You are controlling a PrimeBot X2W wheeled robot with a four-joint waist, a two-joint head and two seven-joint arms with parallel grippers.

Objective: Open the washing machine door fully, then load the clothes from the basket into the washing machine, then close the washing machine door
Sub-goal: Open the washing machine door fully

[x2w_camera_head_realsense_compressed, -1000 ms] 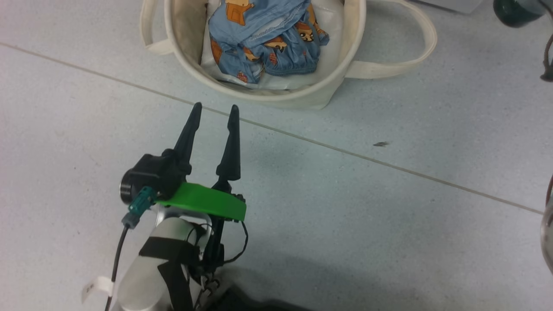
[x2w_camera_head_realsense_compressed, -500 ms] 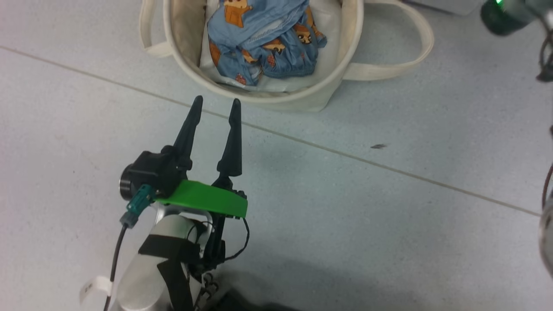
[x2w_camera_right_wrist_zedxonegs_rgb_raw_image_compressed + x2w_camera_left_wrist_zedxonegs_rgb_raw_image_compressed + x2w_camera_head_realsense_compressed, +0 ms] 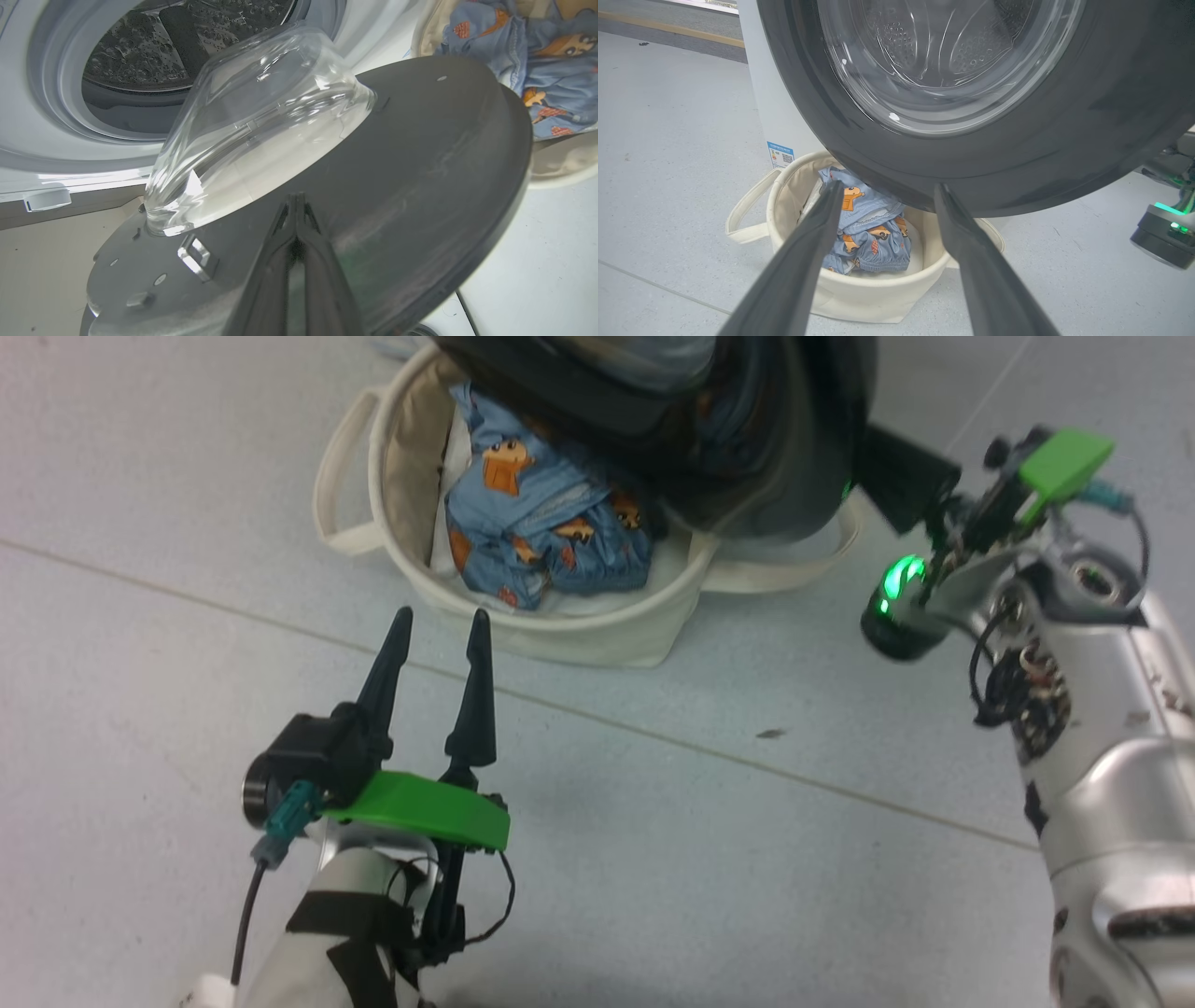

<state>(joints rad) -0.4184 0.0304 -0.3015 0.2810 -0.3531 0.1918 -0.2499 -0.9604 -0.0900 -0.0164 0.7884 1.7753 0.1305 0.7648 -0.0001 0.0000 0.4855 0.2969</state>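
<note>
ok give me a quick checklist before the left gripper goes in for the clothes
1. Left gripper open: ok, jaws apart, aimed at the basket.
2. Clothes reachable: ok, lying on top in the basket, near side uncovered.
3. Space above the basket free: not ok, the washing machine door overhangs its far side.
4. Door fully open: cannot tell; the drum mouth is uncovered.
5. Right gripper clear of the door: not ok, shut, tips at its inner face.

Pale grey speckled floor tiles (image 3: 653,877), one thin grout line (image 3: 653,735).
</note>
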